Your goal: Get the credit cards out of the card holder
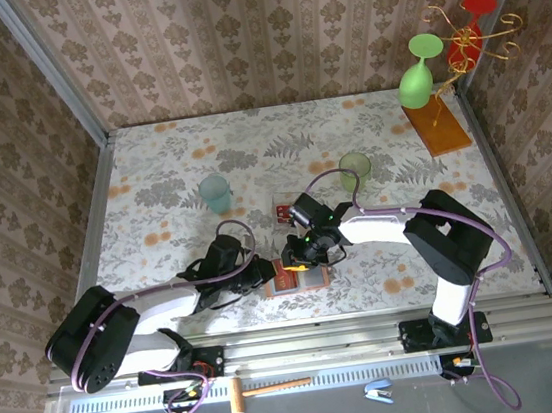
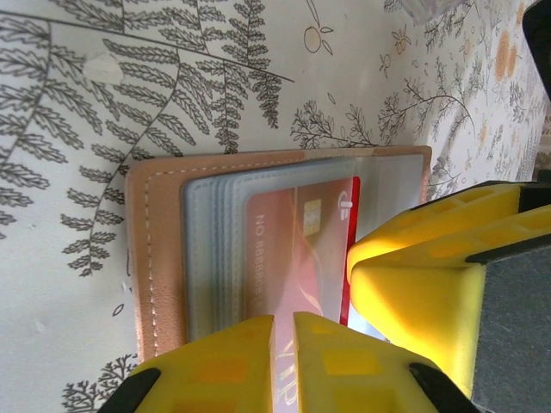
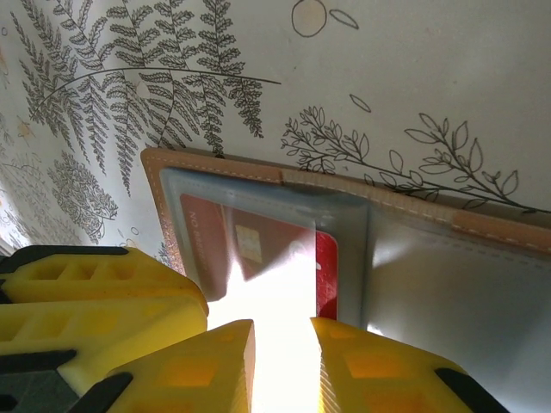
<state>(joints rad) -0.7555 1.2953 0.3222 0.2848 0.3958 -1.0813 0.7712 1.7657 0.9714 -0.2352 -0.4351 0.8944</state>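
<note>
Near the front edge of the pale, leaf-printed bench (image 1: 150,162), between the two arms, lies the small tan-brown leather card holder (image 1: 301,279), opened flat with its inside up. From the left wrist it shows a stitched leather border around a stack of grey-blue translucent sleeves. A red plastic credit card (image 2: 288,249) with a gold chip sits in the top sleeve, one bright red edge poking past it. The left hand (image 2: 284,335) has its yellow fingers pressed almost together, with only a thin slit between them, and its tips are over the red card. A yellow finger (image 2: 413,284) of the right hand crowds in beside them. The right wrist adds the holder's other half, a grey clear panel past the fold. There the right hand (image 3: 282,344) has its fingers a little apart astride a strip washed out by glare, so I cannot tell whether they pinch the card. Only the overhead view takes in both hands meeting at the holder, a clear plastic box with a red card (image 1: 284,211) in it lying just beyond it, and a teal plastic cup (image 1: 216,192) and a green plastic cup (image 1: 356,166) farther back.
</note>
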